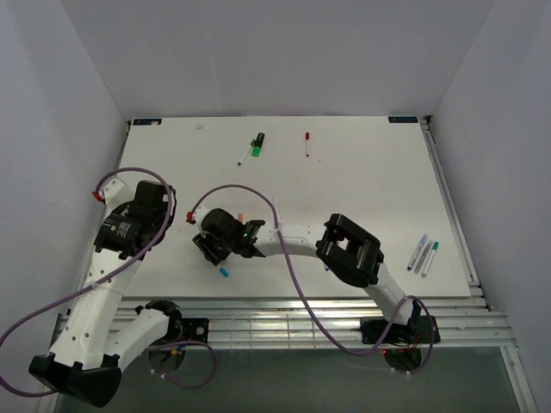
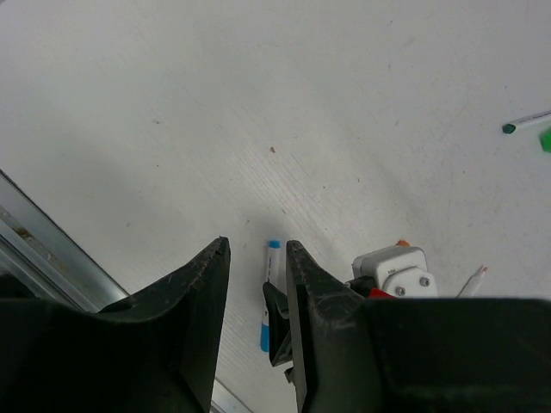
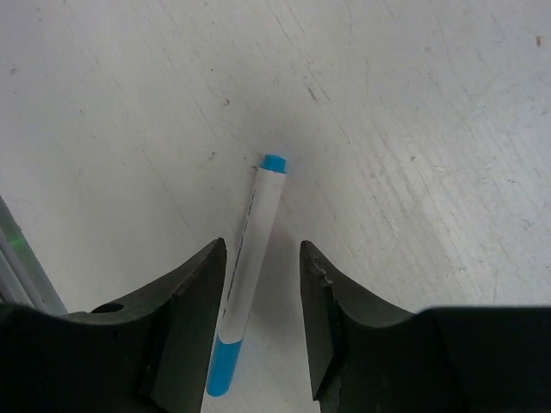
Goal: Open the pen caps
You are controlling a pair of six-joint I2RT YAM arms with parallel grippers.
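The right tool (image 3: 263,249) is down over a white pen (image 3: 261,206) with blue ends. The pen lies flat on the bench (image 1: 362,181), toward the near edge and left of centre. The tool's jaws are partly open and stand one on each side of the barrel. The barrel runs close along the left-hand jaw with a clear gap to the other, so it is straddled and not clamped. The cap (image 3: 220,370), the longer blue piece, is on the end that lies under the tool. The short blue plug points away from it. A line of dark print runs along the barrel, too small to read.

The left tool (image 2: 256,245) hangs above the bench a little to the left, with its jaws partly open and nothing between them. The same pen shows past its tips, with the right tool's black finger beside it.

At the far side lie a black marker (image 1: 256,144) with green on it and a red pen (image 1: 306,144), a little apart. Three pens (image 1: 424,256) lie side by side near the right edge. No brand or label can be read on any of them.
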